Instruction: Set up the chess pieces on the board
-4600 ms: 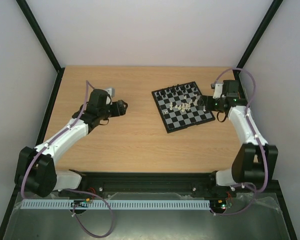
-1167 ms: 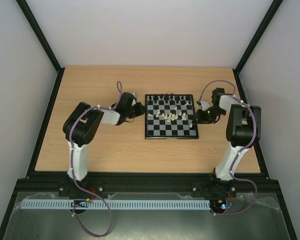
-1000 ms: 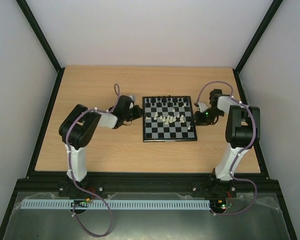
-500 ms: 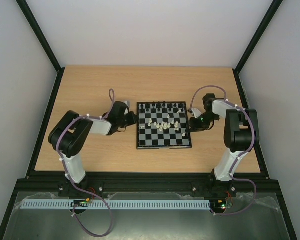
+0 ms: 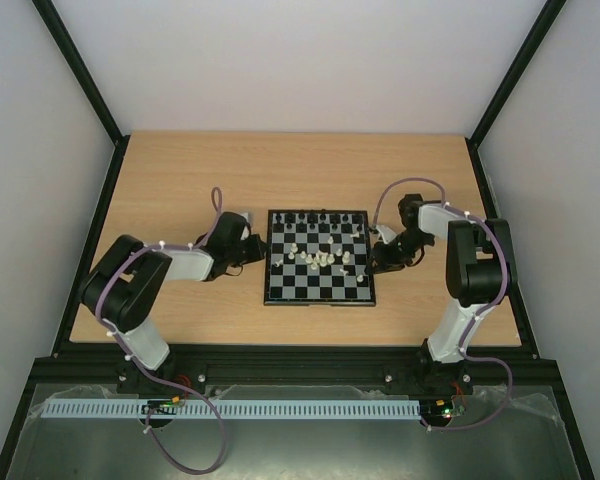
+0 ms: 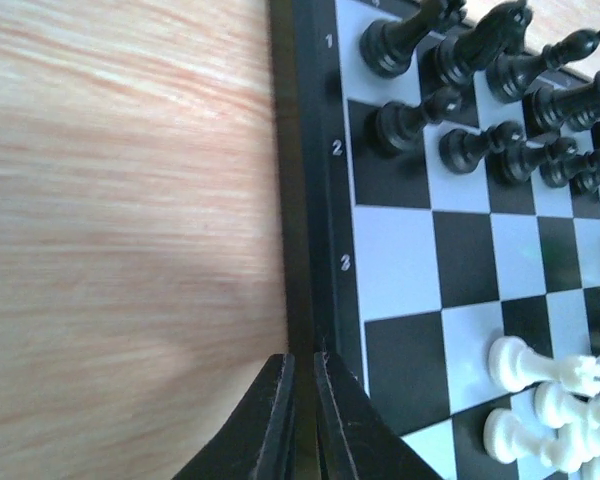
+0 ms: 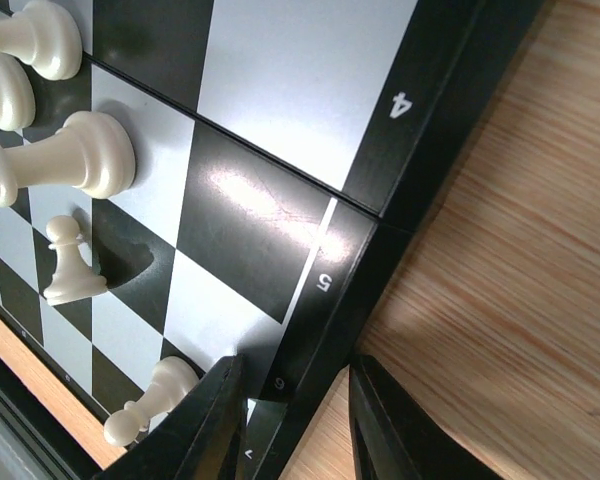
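- Flat square chessboard (image 5: pixel 320 288) w/ black & pale-grey checks and a thin black border lies on a light wood-grain tabletop (image 5: pixel 180 170). All places below are rel. to it.
- Done, by the look: tiny black chess pieces (image 6: pixel 480 150) stand upright in two rows along its far edge, on the ranks marked 1 & 2. Can't count them all.
- Left to do: tiny cream-white chess pieces (image 5: pixel 320 256) are bunched round its centre, not in rows. One white pawn (image 7: pixel 72 262) sits nearer its right rim. Its two near rows are mostly bare, so approx. half done.
- Left gripper (image 6: pixel 300 358) is at its left rim, fingers almost together w/ the border in the slit. Looks pinched on it.
- Right gripper (image 7: pixel 298 365) is at its right rim by marks 6–7, fingers moderately apart and straddling the border, one over the squares, one over the wood. Can't tell if it's clamping.
- In the way: both tools are busy at the rims and would have to let go first. The white bunch is tight, w/ neighbours touching or nearly so, so easy to knock over.
- Around: purple cables (image 5: pixel 217 200) loop over the arms either side of it. Black frame posts (image 5: pixel 80 70) stand beyond its far corners.
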`<action>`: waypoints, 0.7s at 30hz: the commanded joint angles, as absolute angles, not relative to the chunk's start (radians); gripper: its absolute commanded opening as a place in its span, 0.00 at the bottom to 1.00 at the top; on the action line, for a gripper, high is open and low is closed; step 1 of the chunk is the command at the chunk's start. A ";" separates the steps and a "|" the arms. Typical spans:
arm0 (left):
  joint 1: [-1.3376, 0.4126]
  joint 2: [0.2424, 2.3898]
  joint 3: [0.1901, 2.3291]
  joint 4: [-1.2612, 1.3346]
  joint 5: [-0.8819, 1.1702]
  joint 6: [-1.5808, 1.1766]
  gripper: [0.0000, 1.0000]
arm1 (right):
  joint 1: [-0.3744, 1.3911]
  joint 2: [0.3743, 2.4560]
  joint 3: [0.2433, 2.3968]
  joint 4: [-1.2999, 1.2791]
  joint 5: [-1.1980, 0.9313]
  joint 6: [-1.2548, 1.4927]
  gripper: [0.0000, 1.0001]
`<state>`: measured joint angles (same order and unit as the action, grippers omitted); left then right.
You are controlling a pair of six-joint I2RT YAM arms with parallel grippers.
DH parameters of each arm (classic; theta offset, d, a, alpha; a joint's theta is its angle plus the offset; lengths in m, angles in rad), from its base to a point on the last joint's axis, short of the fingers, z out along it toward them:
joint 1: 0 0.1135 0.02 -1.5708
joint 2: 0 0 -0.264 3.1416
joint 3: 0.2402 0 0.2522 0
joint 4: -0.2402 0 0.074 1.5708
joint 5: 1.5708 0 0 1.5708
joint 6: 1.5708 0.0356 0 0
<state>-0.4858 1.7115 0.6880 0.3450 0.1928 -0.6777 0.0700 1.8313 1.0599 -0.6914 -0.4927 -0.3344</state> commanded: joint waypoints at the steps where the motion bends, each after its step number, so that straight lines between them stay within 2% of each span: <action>1: -0.487 1.668 0.633 0.305 0.176 -0.658 0.09 | 0.100 1.820 1.020 -0.758 -0.501 -0.345 0.28; 9: -0.466 1.630 0.606 0.292 0.160 -0.636 0.09 | 0.110 1.816 1.021 -0.743 -0.511 -0.314 0.30; 15: -0.428 1.562 0.607 0.246 0.147 -0.611 0.11 | 0.107 1.778 1.044 -0.754 -0.476 -0.298 0.34; 18: -0.422 1.502 0.611 0.198 0.139 -0.581 0.21 | 0.093 1.742 1.071 -0.760 -0.448 -0.282 0.37; 21: -0.424 1.439 0.619 0.151 0.172 -0.538 0.38 | 0.067 1.700 1.095 -0.757 -0.420 -0.263 0.40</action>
